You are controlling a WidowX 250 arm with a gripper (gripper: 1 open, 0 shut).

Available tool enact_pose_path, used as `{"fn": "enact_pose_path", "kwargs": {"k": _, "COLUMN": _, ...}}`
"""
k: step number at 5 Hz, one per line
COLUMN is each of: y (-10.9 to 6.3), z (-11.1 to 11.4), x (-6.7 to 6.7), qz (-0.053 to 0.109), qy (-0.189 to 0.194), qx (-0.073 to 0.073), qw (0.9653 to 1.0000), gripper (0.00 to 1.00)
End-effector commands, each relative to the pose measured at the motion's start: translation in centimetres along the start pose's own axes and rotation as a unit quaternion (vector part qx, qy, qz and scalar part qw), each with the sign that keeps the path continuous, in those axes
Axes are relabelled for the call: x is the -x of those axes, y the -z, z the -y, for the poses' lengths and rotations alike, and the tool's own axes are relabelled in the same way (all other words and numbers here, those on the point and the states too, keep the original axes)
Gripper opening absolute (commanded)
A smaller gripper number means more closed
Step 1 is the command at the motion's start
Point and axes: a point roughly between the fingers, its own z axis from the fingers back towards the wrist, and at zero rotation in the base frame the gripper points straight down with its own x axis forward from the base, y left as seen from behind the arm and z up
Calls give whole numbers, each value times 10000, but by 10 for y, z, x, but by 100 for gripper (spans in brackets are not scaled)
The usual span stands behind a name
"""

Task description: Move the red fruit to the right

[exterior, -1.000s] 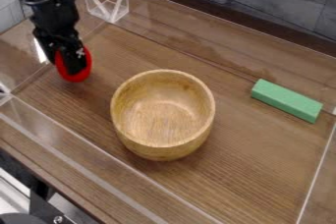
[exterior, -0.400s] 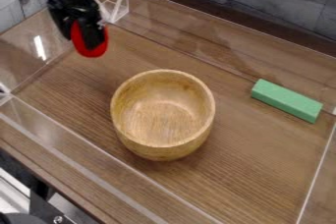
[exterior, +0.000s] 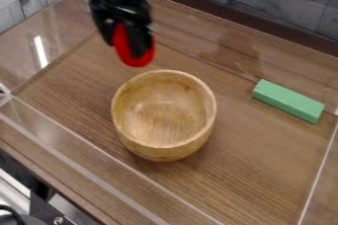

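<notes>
The red fruit [exterior: 132,47] hangs in the air above the wooden table, held between the fingers of my black gripper [exterior: 128,39]. It is a small bright red rounded shape, partly covered by the fingers. The gripper is shut on it and sits just behind and left of the wooden bowl [exterior: 164,113], close above the bowl's far rim. Its green top is hidden by the gripper.
A flat green rectangular block [exterior: 288,100] lies on the table at the right. Clear plastic walls [exterior: 317,185] fence the wooden table on all sides. A grey tiled wall runs along the back.
The gripper has lifted the red fruit off the table at the left and carried it rightward, from the far left to just behind the bowl.
</notes>
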Motion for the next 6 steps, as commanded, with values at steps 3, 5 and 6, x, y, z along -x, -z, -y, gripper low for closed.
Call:
{"fn": "enact_pose_path", "kwargs": {"k": 3, "y": 6, "z": 109, "x": -23, "qz": 200, "qy": 391, "qx": 80, "qw": 9990, "gripper": 0}}
{"fn": "enact_pose_path", "kwargs": {"k": 5, "y": 22, "z": 170, "x": -35, "qz": 278, "qy": 652, "qx": 280, "qw": 9971, "gripper": 0}}
{"fn": "enact_pose_path", "kwargs": {"k": 6, "y": 24, "z": 180, "x": -34, "qz": 349, "qy": 353, "qx": 278, "qw": 9984, "gripper": 0}}
